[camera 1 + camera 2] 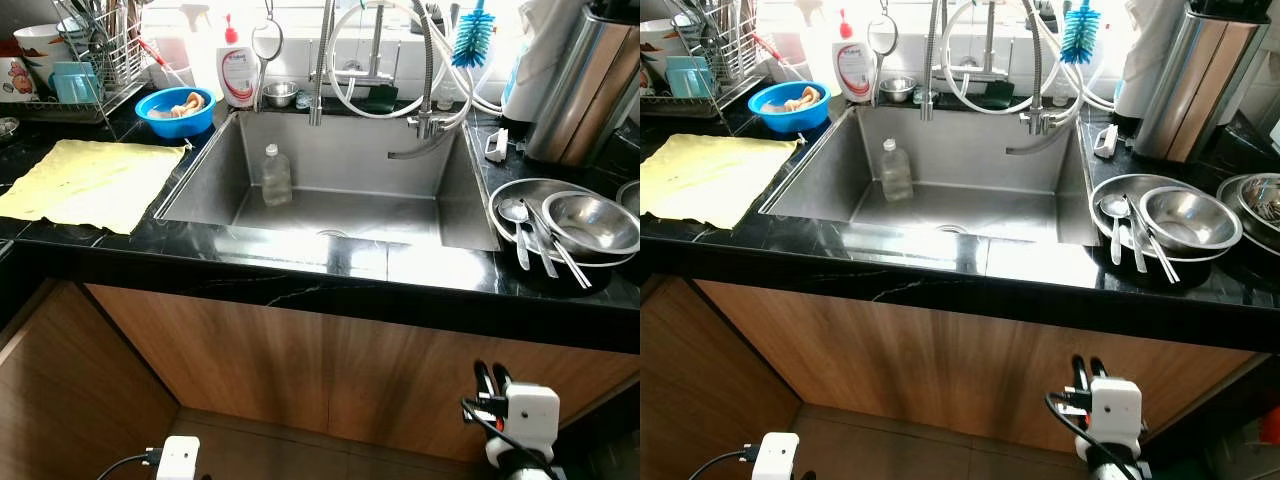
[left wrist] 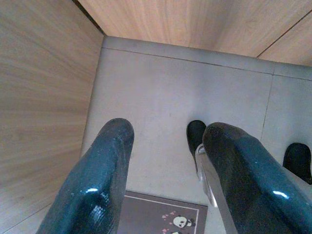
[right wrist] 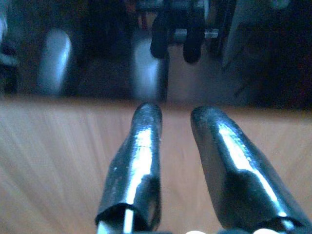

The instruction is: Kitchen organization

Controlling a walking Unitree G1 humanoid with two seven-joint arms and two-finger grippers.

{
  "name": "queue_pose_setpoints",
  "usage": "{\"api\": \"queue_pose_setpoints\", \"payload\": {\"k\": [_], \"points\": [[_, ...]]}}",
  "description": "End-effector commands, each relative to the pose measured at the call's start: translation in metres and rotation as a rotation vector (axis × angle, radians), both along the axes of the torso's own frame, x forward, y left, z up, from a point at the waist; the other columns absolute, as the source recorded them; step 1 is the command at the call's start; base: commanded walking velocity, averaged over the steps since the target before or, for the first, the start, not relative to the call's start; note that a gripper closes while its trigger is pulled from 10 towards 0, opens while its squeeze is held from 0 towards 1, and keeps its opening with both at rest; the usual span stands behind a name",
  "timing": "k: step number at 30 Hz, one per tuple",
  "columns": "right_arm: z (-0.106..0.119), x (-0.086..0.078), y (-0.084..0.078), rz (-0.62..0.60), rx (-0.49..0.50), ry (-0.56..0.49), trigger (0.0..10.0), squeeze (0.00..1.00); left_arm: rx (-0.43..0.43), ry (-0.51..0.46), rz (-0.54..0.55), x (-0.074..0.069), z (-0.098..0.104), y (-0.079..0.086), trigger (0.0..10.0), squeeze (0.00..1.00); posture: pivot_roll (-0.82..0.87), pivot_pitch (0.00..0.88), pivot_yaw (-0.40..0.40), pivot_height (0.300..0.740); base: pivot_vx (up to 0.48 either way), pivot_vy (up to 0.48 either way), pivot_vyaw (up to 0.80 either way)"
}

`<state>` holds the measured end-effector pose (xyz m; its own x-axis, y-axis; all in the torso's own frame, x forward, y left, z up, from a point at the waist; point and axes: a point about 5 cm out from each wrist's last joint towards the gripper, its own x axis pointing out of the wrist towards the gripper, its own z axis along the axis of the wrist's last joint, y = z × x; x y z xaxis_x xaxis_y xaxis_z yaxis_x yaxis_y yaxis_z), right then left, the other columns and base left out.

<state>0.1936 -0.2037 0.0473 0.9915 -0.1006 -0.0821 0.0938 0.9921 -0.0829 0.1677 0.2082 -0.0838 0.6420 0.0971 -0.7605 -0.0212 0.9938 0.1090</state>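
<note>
A steel sink (image 1: 400,215) is set into the black counter, and a clear plastic bottle (image 1: 276,176) stands upright in its left part. Right of the sink, a steel bowl (image 1: 590,222) rests on a steel plate (image 1: 520,192) with spoons (image 1: 518,225) beside it. A blue bowl (image 1: 175,110) holding food scraps sits at the sink's back left corner. My right gripper (image 1: 489,372) hangs low before the wooden cabinet front, below the counter edge; its fingers (image 3: 146,141) stand open and hold nothing. My left gripper (image 2: 168,134) hangs over the grey floor, open and empty.
A yellow cloth (image 1: 90,180) lies flat on the counter at left. A dish rack (image 1: 95,50) with cups stands behind it. A soap bottle (image 1: 237,72), faucet hoses (image 1: 380,70), a blue brush (image 1: 473,35) and a tall steel canister (image 1: 575,80) line the back. A panda mat (image 2: 161,214) lies on the floor.
</note>
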Motion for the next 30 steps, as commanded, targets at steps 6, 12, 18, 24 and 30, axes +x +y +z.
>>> {"api": "queue_pose_setpoints", "payload": {"k": [6,12,18,24,30], "points": [[0.019,0.009,0.008,0.023,0.004,-0.054,10.0,1.00,0.012,0.006,-0.025,0.000,0.000,0.001,10.0,0.00,-0.15,0.000,0.041,0.740,0.000,0.000,0.00],[0.026,0.013,0.010,0.023,-0.002,-0.052,10.0,1.00,0.005,0.006,-0.020,0.000,-0.001,-0.003,10.0,0.00,-0.14,0.000,0.031,0.740,0.000,0.000,0.00],[0.043,0.028,0.014,0.047,-0.008,-0.105,10.0,1.00,0.004,0.016,-0.022,-0.003,-0.002,-0.005,10.0,0.00,-0.14,0.000,0.025,0.740,0.000,0.000,0.00],[0.050,0.033,0.021,0.072,-0.031,-0.122,10.0,0.00,0.006,0.017,-0.022,-0.003,-0.002,-0.004,10.0,0.00,-0.14,0.000,0.022,0.740,0.000,0.000,0.00],[0.055,0.036,0.022,0.062,-0.044,-0.147,10.0,0.00,0.012,0.016,-0.022,-0.003,-0.002,-0.002,10.0,0.00,-0.14,0.000,0.028,0.740,0.000,0.000,0.00]]}}
